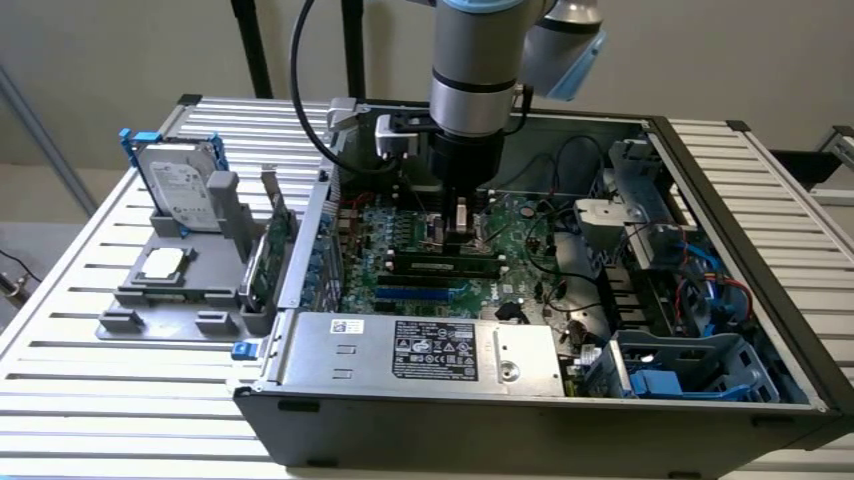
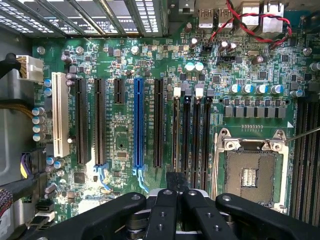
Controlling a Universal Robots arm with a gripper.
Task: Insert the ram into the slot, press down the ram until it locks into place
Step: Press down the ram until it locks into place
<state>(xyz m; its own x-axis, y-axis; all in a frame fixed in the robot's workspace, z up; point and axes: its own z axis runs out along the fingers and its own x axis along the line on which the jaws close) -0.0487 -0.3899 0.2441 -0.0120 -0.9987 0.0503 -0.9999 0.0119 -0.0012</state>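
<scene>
A green motherboard point(image 2: 125, 125) carries one blue slot point(image 2: 138, 122), one white slot point(image 2: 61, 114) and black slots point(image 2: 98, 120), with red-and-black twisted wires point(image 2: 250, 25) at twelve o'clock above the black gripper point(image 2: 176, 200), inside a grey case point(image 1: 534, 425).

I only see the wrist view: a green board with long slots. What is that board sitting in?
Observer: It sits in an open computer case lying on a slatted metal table.
Operator: Is there anything outside the case?
Observer: A grey tray at the exterior view's left holds an upright hard drive.
Operator: And the robot?
Observer: Its arm stands upright over the case, with the gripper low over the motherboard.
</scene>
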